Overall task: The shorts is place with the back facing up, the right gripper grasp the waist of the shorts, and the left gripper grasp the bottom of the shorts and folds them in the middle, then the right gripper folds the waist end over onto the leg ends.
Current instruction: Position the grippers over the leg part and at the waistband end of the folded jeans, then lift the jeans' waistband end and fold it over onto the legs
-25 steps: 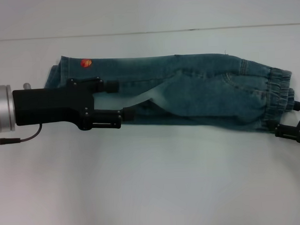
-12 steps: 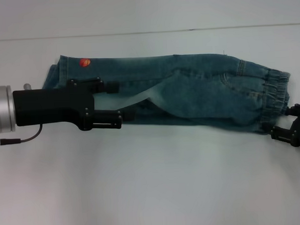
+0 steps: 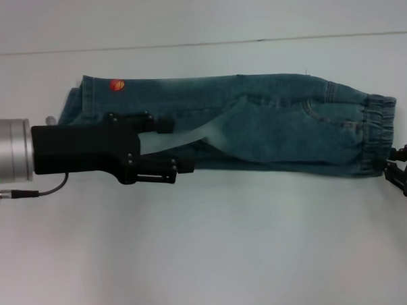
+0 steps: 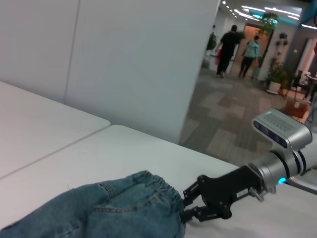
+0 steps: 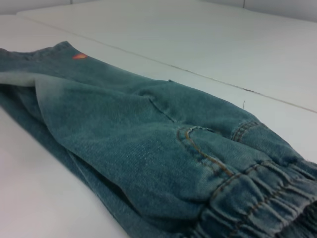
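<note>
The blue-green denim shorts (image 3: 277,129) lie folded lengthwise across the white table. Their leg ends (image 3: 76,104) point left and the gathered waist (image 3: 378,135) points right. My left gripper (image 3: 174,144) hovers open over the leg half, its fingers straddling a pale strip of fabric. My right gripper (image 3: 398,163) is at the right edge, half closed and closing, right at the lower corner of the waist. In the left wrist view the right gripper (image 4: 187,203) has its fingertips partly closed right beside the waistband (image 4: 158,188). The right wrist view shows the shorts (image 5: 148,134) and waist (image 5: 257,198) close up, with no fingers.
A seam in the table (image 3: 185,44) runs across behind the shorts. A small orange print (image 3: 117,84) marks the far leg hem. Beyond the table edge (image 4: 148,134) the left wrist view shows a white wall and an office floor with people far off.
My left gripper has slid to the right along the shorts. My right gripper has drawn back to the right, still at the waist's lower corner, and the waist has settled flat.
</note>
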